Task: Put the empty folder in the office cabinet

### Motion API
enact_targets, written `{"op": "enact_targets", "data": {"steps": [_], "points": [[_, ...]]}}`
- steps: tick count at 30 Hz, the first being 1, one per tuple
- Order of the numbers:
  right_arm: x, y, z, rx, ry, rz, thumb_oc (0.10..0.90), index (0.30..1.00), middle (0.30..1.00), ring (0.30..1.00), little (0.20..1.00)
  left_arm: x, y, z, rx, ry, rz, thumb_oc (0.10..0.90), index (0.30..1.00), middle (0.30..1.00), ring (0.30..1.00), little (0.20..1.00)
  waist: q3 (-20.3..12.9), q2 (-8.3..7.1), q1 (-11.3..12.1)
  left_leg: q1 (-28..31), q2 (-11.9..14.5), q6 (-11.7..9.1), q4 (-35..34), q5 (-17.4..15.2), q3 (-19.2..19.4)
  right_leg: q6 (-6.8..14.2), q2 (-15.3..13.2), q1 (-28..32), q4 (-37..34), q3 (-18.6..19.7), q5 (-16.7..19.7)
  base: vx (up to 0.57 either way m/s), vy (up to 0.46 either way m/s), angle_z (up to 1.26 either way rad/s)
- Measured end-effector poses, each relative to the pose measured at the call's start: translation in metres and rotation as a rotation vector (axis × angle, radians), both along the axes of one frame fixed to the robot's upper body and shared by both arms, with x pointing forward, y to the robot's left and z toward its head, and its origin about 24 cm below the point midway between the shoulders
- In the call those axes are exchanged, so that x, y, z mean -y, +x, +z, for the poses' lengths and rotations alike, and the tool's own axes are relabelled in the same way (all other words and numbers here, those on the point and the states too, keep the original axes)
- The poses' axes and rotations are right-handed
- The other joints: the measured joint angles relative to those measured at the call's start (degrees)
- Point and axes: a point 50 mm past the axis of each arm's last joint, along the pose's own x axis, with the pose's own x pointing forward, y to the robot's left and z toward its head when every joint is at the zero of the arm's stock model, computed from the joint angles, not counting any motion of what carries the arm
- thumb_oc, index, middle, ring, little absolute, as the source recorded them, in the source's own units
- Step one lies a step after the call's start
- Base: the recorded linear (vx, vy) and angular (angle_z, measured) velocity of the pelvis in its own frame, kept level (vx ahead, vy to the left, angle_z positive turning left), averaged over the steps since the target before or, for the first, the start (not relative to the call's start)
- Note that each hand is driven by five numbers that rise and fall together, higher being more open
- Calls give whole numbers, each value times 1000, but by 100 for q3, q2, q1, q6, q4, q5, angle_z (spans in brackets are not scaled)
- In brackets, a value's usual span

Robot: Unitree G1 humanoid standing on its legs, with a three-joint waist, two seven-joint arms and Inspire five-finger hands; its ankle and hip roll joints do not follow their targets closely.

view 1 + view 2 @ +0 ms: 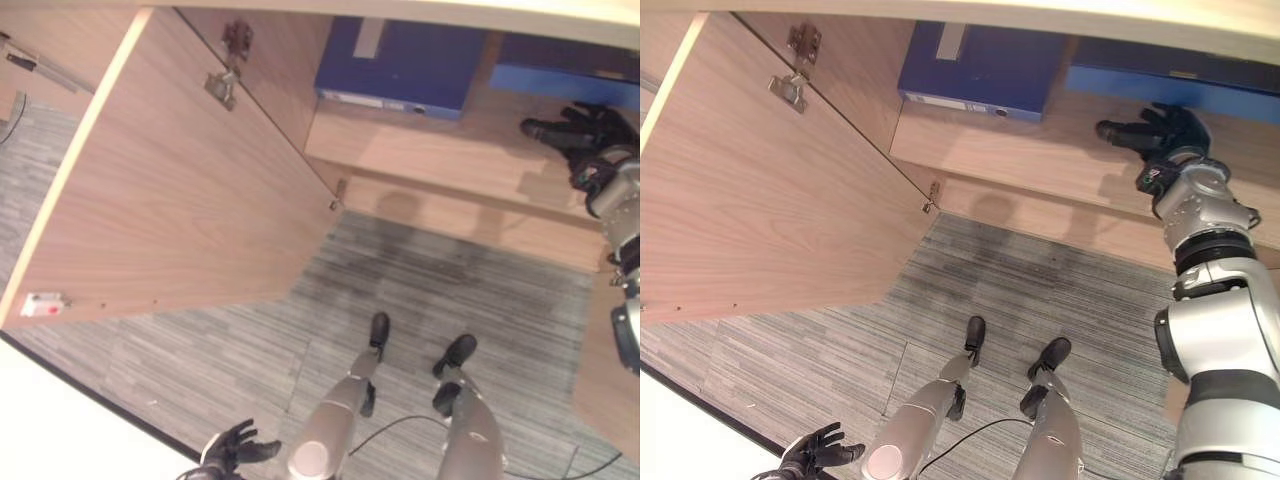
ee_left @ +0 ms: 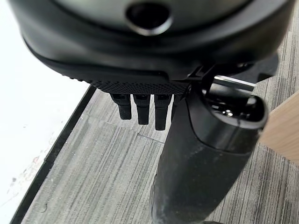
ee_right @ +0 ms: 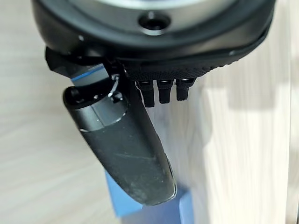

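Two blue folders lie on the shelf (image 1: 430, 150) of the open wooden cabinet. The larger folder (image 1: 400, 65) sits toward the left and the other folder (image 1: 1180, 85) at the right. My right hand (image 1: 1155, 130) reaches into the cabinet just in front of the right folder, with its fingers spread and nothing in them. In the right wrist view a blue folder (image 3: 135, 207) shows past the thumb (image 3: 121, 149), against the pale wood. My left hand (image 1: 235, 450) hangs low over the carpet, open and empty.
The cabinet door (image 1: 180, 200) stands swung wide open on the left, with metal hinges (image 1: 225, 85) at its inner edge. Grey striped carpet (image 1: 450, 290) covers the floor before the cabinet. A white surface (image 1: 60, 430) with a dark border lies at the lower left.
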Motion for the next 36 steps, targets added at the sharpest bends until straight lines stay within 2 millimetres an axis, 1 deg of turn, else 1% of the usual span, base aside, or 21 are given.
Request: {"op": "enact_targets", "data": {"steps": [3, 7, 8, 9, 10, 11, 12, 13, 14, 15, 17, 19, 21, 22, 26, 32, 36], "points": [[-3, 1, -1, 4, 18, 14, 800, 900, 900, 900, 900, 0, 0, 0, -4, 5, -13, 800, 900, 900, 900, 900, -1, 1, 38, -7, 0, -2, 0, -2, 1, 0, -1, -7, 0, 0, 0, 0, 0, 0], [-3, 1, -2, -9, -13, 24, 800, 900, 900, 900, 900, -2, -3, -1, -15, 7, -8, 800, 900, 900, 900, 900, -1, 1, 60, -8, -5, -1, -1, -1, 6, 2, -8, -10, 0, 1, 1, 0, 0, 0], [-1, 1, -4, -60, -120, 12, 800, 900, 900, 900, 900, -2, -3, -1, -16, 8, -8, 800, 900, 900, 900, 900, -2, 0, 56, -8, -4, 0, -1, -1, 8, 3, -10, -10, 3, 2, 1, 0, 0, 0], [3, 0, -6, -152, -311, -4, 800, 900, 900, 900, 900, -2, -3, -1, -15, 9, -10, 800, 900, 900, 900, 900, -2, -2, 56, -8, -4, 0, 0, -1, 8, 3, -10, -10, 4, 2, 0, 0, 0, 0], [4, 0, -5, -196, -438, -6, 800, 900, 900, 900, 900, -2, -4, -1, -18, 11, -14, 800, 900, 900, 900, 900, -2, -2, 44, -9, -4, 0, 0, 0, 9, 3, -10, -14, 4, 5, 0, -23, -32, -2], [4, -1, -3, -206, -483, -1, 800, 900, 900, 900, 900, -2, -4, -1, -18, 11, -15, 800, 900, 900, 900, 900, -2, -3, 34, -9, -3, 1, -1, 0, 11, 4, -9, -16, 5, 8, 1, 0, 0, 0], [2, 0, -3, -237, -576, 16, 800, 900, 900, 900, 900, -2, -4, -1, -19, 12, -15, 800, 900, 900, 900, 900, -7, -15, 32, -12, 0, 6, 0, 4, 15, 4, -8, -22, 12, 8, 1, -23, -33, -4], [1, 0, -3, -288, -736, 41, 800, 900, 900, 900, 900, -3, -4, -1, -17, 14, -16, 800, 900, 900, 900, 900, -18, -35, 30, -17, 4, 1, 1, -1, 23, 5, -5, -37, 17, 14, -1, -19, -36, -4], [2, -1, -5, -327, -817, 53, 800, 900, 900, 900, 900, -2, -4, -1, -17, 17, -23, 800, 900, 900, 900, 900, -33, -54, -1, -19, 7, 3, 1, 1, 25, 6, -4, -46, 27, 17, -2, -19, -36, -3], [2, -1, -5, -338, -848, 57, 800, 900, 900, 900, 900, -2, -4, -1, -18, 18, -26, 800, 900, 900, 900, 900, -36, -58, -2, -19, 7, 3, 1, 1, 25, 7, -4, -46, 31, 17, -4, -17, -34, 1], [0, 0, -8, -405, -1013, 79, 800, 900, 900, 900, 900, -3, -3, 0, -19, 28, -41, 800, 900, 900, 900, 900, -74, -120, 0, -22, 8, 2, 4, 0, 18, 20, -11, -61, 68, 19, -21, -13, -16, 2], [4, -2, -10, -460, -1106, 76, 800, 900, 900, 900, 900, -3, 0, 1, -4, 15, -41, 800, 900, 900, 900, 900, -84, -145, 22, -23, -3, -3, 4, -4, 8, 38, -42, -79, 140, 13, -61, -36, -13, 9], [7, -4, -13, -470, -1107, 69, 800, 900, 900, 900, 900, -3, 0, 1, -2, 11, -45, 800, 900, 900, 900, 900, -85, -147, 55, -29, -15, -3, 4, -4, 8, 35, -62, -99, 170, 17, -67, -39, -7, 5], [10, -5, -14, -457, -1078, 59, 800, 900, 900, 900, 900, -3, 0, 1, -1, 11, -45, 800, 900, 900, 900, 900, -87, -151, 70, -40, -31, -2, 3, -3, 0, 54, -96, -131, 207, 22, -89, 0, 0, 0], [10, -4, -12, -457, -1093, 58, 800, 900, 900, 900, 900, -3, 0, 1, -2, 11, -46, 800, 900, 900, 900, 900, -87, -150, 61, -72, -35, -10, 4, 3, 10, 52, -111, -186, 231, 35, -84, -24, -3, -1], [7, -3, -2, -433, -1104, 53, 800, 900, 900, 900, 900, -2, 0, 1, -2, 11, -46, 800, 900, 900, 900, 900, -88, -150, 57, -174, -38, -18, 9, 16, 89, 51, -122, -367, 306, 122, -83, -18, 5, -5], [5, -3, 0, -419, -1105, 57, 800, 900, 900, 900, 900, -2, 1, 1, -1, 10, -48, 800, 900, 900, 900, 900, -89, -147, 57, -183, -33, -19, 8, 15, 127, 49, -119, -400, 315, 150, -82, -8, -8, -4]]}}
